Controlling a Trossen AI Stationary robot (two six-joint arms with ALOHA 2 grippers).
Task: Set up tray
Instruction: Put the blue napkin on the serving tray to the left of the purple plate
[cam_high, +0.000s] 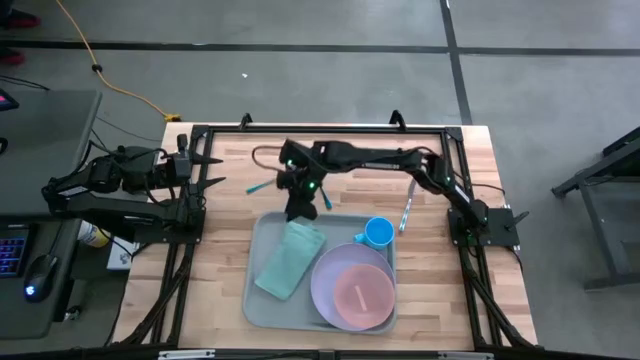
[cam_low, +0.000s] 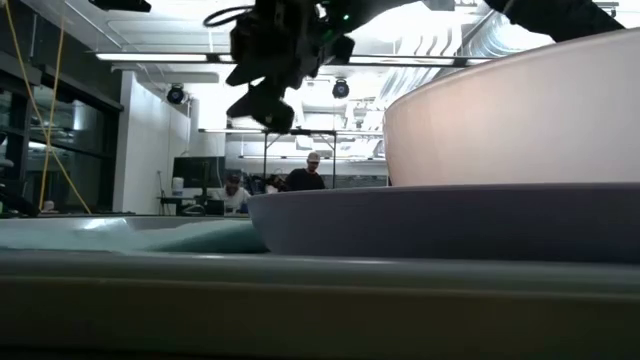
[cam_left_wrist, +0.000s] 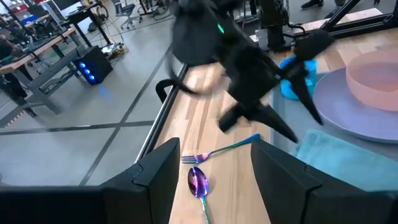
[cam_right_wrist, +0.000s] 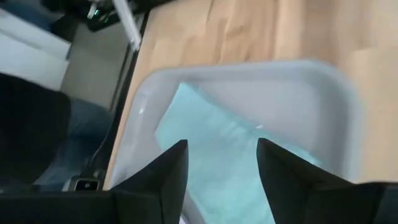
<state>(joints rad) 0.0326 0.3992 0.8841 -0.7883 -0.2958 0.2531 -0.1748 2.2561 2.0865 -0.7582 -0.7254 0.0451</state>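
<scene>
High view shows the tray (cam_high: 262, 300) at the tabletop's (cam_high: 220, 250) near middle, holding a teal cloth (cam_high: 290, 260), lavender plate (cam_high: 340, 305) and blue cup (cam_high: 378, 232). Right tool (cam_high: 300, 212) hovers released over the cloth; left tool (cam_high: 205, 168) waits, parted, far left. Rise straight up to avoid snagging fabric.

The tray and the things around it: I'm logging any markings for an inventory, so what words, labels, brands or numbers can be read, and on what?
No text can be read in any view.
The tray, teal cloth, lavender plate, pink bowl and blue cup show plain surfaces, no print.
The fork and spoon show no visible stamp.
Screens in the room in the low view are too small to read.
</scene>
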